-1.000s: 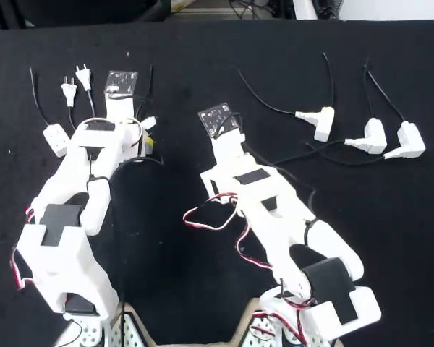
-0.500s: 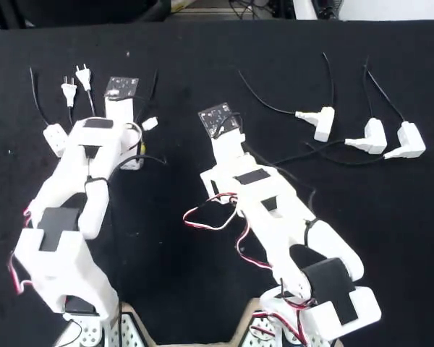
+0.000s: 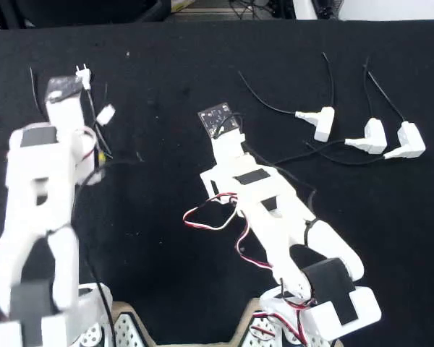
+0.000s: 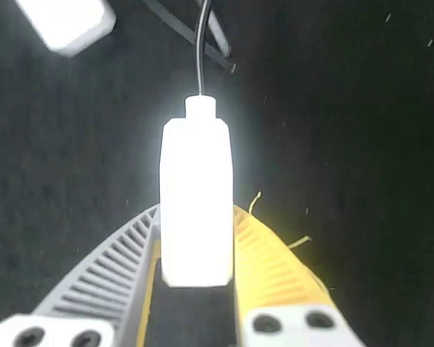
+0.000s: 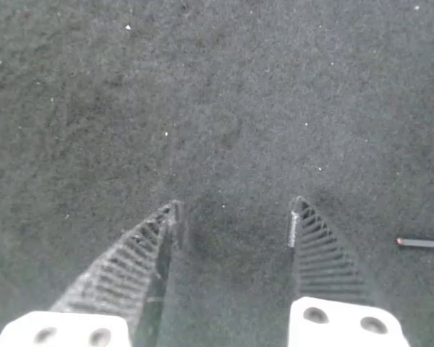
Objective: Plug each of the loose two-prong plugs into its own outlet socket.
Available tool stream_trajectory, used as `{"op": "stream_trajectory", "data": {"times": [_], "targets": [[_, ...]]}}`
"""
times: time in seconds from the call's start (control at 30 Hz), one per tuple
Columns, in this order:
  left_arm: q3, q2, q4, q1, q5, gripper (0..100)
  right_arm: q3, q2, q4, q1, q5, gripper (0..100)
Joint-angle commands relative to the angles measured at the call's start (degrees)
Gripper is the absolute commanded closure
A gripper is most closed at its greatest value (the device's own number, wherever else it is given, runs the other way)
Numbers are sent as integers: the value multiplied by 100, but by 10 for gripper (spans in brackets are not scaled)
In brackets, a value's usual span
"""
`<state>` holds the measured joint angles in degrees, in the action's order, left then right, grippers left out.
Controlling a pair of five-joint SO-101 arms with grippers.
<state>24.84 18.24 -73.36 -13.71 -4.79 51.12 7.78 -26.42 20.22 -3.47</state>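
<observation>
1. left gripper [image 4: 197, 217] is clamped on a white outlet socket [image 4: 195, 166], jaws closed just to the block's width, its black cord [image 4: 200, 50] running out the far end.
2. right gripper [image 5: 235, 206] gapes wide, nothing between the fingers, only black table [image 5: 224, 87] beneath.
3. take the right arm [image 3: 275, 210] as the marker: the left arm [image 3: 36, 188] stands well off to its left, and at that arm's far end two loose two-prong plugs lie on the table, one now hidden under the arm, unplugged.
4. off to the right arm's far right sit three white corded pieces [image 3: 372, 136]. each looks like a plug already seated in a socket, so i'd call those done, though the joins are too small to confirm.
5. the score as i read it: three pairs in, the held socket and those loose plugs not yet mated.
6. the left wrist view gives the grip plainly, plus a second white block [image 4: 65, 22] near the held one. the high view gives the spread of arms, plug and finished pairs.
</observation>
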Motion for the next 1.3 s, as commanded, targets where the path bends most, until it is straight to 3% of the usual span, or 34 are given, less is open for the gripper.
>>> {"op": "stream_trajectory", "data": {"times": [0.0,0.27,0.4,0.67,0.87,0.97,1.13,1.27], "targets": [[1156,1503,158,-66,-53,970,-22,277,123,53,-9,776],[3697,2945,2066,66,-422,970,-22,286,114,-316,-9,776],[4444,2998,2505,409,-615,970,-22,286,114,-378,-9,776],[4673,3077,2514,347,-615,757,-22,286,114,-369,-9,776],[3565,3077,1705,-145,-624,783,-31,286,114,-369,-9,776],[3196,3068,1363,-497,-1020,784,-31,286,114,-369,-9,776],[3204,2998,1336,-1314,-1837,784,-31,286,114,-369,-9,776],[3767,3059,1600,-1473,-2110,784,-31,286,114,-369,-9,776]]}}
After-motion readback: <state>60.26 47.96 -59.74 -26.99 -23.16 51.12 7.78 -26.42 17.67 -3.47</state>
